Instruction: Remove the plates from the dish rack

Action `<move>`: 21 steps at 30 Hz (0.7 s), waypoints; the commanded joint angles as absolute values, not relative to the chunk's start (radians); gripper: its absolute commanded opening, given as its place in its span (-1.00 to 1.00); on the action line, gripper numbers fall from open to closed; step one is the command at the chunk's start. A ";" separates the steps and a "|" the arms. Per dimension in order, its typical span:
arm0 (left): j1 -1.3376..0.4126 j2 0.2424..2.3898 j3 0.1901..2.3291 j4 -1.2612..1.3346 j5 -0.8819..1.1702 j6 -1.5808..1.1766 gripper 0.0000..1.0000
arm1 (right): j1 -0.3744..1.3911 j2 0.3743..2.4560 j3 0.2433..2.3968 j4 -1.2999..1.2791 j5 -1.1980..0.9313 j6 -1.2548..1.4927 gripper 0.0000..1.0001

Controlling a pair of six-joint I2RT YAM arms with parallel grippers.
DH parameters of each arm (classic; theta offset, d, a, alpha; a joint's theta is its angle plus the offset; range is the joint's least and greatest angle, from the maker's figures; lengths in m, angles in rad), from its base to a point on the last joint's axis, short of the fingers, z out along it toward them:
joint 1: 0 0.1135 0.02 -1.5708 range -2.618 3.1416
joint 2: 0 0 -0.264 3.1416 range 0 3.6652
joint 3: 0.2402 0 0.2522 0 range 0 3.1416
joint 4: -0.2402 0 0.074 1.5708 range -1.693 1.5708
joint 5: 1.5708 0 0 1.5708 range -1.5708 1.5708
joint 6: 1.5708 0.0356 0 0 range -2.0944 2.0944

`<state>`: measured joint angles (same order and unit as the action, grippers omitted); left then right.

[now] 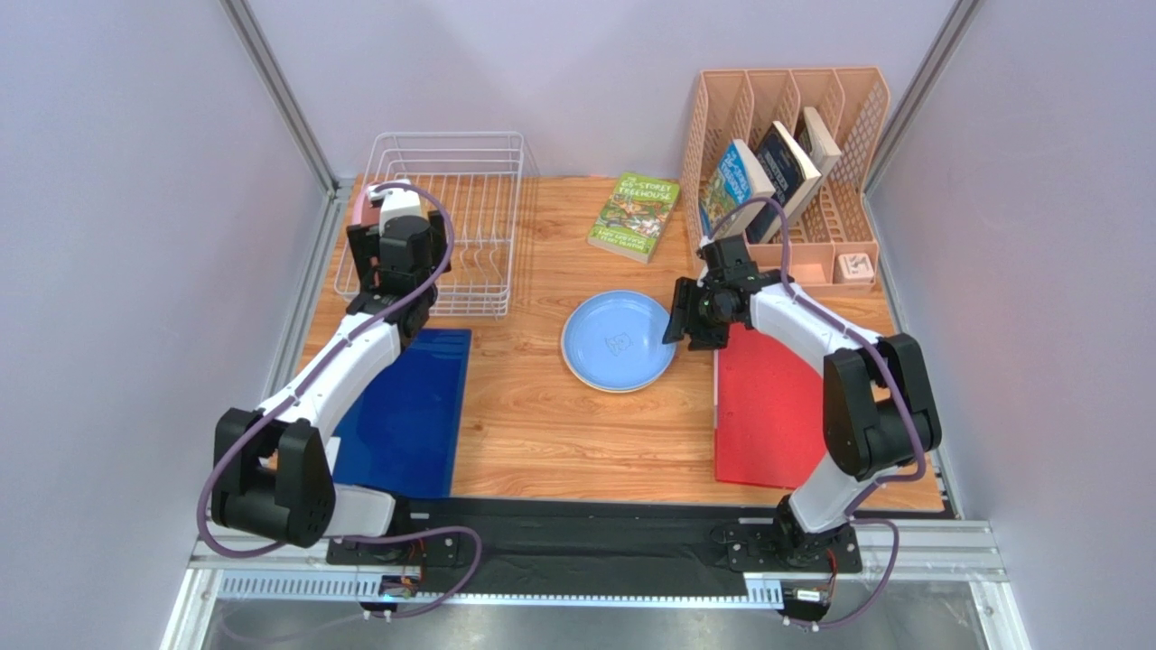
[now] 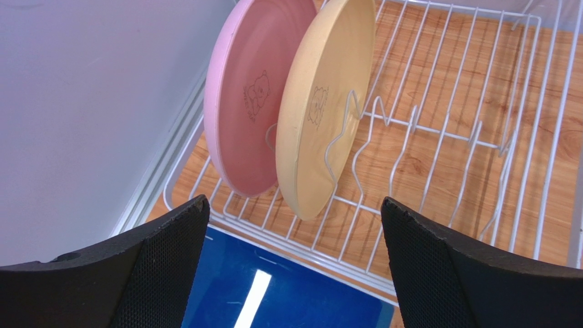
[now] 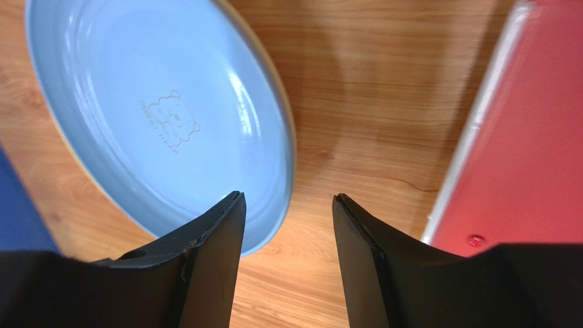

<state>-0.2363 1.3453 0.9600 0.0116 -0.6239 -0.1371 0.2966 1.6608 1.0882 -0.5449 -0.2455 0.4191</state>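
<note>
Blue plate [image 1: 618,341] is lying flat on the table [image 1: 529,406]; right gripper [image 3: 288,197] is hovering over its rim, jaws parted, empty. Left gripper [image 2: 293,203], jaws wide, is facing the cream plate [image 2: 328,89] in the dish rack [image 2: 465,130]: straddle its rim next.

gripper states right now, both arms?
Left gripper: open, holding nothing, near the upright pink plate and cream plate.
Right gripper: open, holding nothing, over the rim of the flat blue plate.
</note>
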 commanded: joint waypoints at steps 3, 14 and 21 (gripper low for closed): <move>-0.190 1.387 0.999 0.057 -0.589 -0.163 0.99 | 0.327 1.534 1.163 -0.577 -0.021 0.385 0.11; -0.158 1.575 1.038 0.279 -0.641 -0.072 0.58 | 0.327 1.555 1.213 -0.551 -0.061 0.385 0.13; -0.153 1.655 1.065 0.347 -0.692 -0.040 0.09 | 0.327 1.578 1.221 -0.555 -0.064 0.383 0.14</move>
